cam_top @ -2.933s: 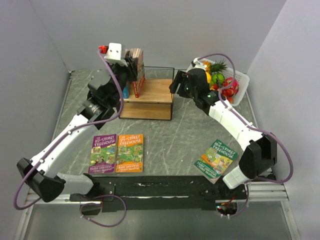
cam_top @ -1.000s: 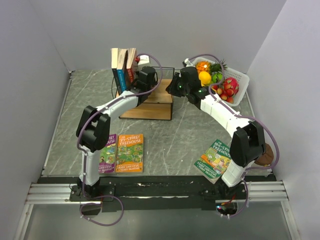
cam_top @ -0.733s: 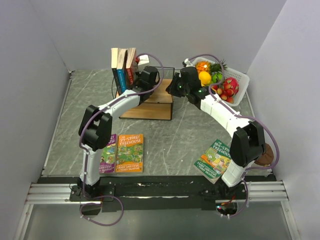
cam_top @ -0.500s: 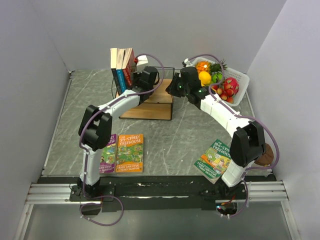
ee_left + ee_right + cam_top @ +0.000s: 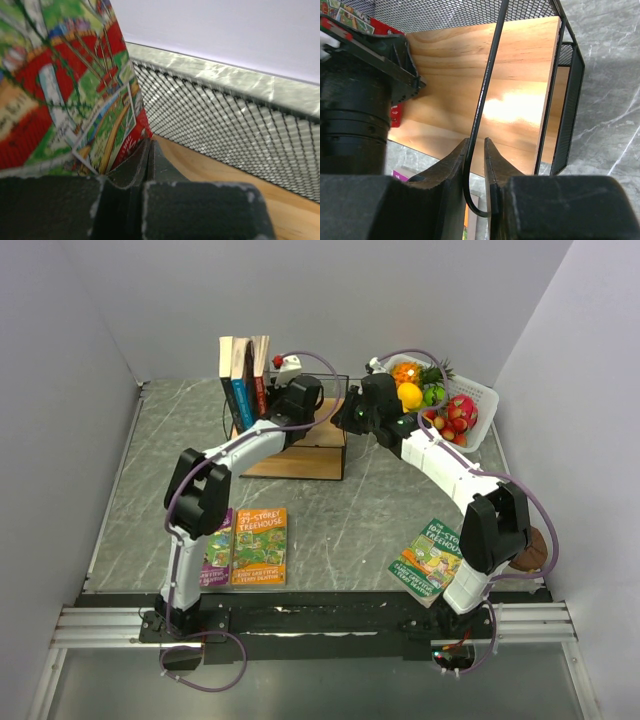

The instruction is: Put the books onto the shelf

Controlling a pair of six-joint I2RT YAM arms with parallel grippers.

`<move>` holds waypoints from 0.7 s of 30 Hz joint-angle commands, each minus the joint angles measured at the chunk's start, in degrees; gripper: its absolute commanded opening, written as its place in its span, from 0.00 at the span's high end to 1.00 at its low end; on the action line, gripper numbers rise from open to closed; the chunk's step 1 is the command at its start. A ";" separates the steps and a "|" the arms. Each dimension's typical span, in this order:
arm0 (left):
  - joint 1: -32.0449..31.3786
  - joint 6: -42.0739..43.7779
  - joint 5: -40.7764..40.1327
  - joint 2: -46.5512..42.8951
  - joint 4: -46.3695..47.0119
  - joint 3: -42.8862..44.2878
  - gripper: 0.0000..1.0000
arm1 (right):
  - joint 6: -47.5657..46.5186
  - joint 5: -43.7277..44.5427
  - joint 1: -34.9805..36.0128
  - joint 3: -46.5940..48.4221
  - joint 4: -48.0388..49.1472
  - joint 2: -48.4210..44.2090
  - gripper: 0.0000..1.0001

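Status: partly complete. Three upright books (image 5: 245, 370) stand on the shelf (image 5: 300, 462) at its left end, toward the far edge of the counter (image 5: 360, 510). Three more lie flat on the counter. The purple book (image 5: 215, 555) and orange book (image 5: 260, 545) sit side by side toward the near-left corner, and the green book (image 5: 432, 558) lies toward the near-right corner.

Left pincer (image 5: 148, 155): fingers pressed together at the foot of the red-covered book (image 5: 60, 90). Whether anything is pinched cannot be told.

Right pincer (image 5: 476, 165): narrow, clamped on the shelf's black wire frame, probably steadying it.

About half the books appear not yet shelved.
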 commanded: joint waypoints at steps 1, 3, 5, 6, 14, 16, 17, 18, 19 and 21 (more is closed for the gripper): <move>-0.89 5.16 -6.18 1.27 2.59 0.59 0.99 | 0.53 0.35 -0.73 0.92 0.88 0.00 0.76; -0.89 4.98 -6.26 0.92 2.41 0.59 0.99 | 0.53 0.35 -0.72 0.92 0.88 0.00 0.76; -0.54 4.36 -6.17 0.57 1.37 0.41 0.99 | 0.53 0.35 -0.72 0.92 0.70 -0.18 0.76; -0.45 2.97 -5.65 0.39 0.75 0.41 0.99 | 0.44 0.35 -0.72 0.83 0.79 -0.18 0.76; 1.22 -0.56 -5.56 -0.93 -2.33 -0.20 0.97 | 0.44 0.44 -0.90 0.39 0.88 -0.70 0.76; 1.66 -1.61 -5.21 -1.28 -3.21 -0.38 0.97 | 0.53 0.26 -0.81 0.39 0.88 -0.70 0.76; 1.75 -1.79 -5.12 -1.37 -3.39 -0.38 0.97 | 0.53 0.35 -0.73 0.39 0.88 -0.70 0.76; 2.01 -1.88 -5.21 -1.45 -3.48 -0.64 0.97 | 0.61 0.26 -0.81 0.30 0.88 -0.79 0.76; 2.10 -2.14 -4.86 -1.63 -3.82 -0.64 0.97 | 0.53 0.35 -0.90 0.30 0.88 -0.79 0.76; 2.27 -2.93 -4.33 -1.98 -4.18 -0.99 0.97 | 0.53 0.35 -0.81 0.30 0.88 -0.70 0.76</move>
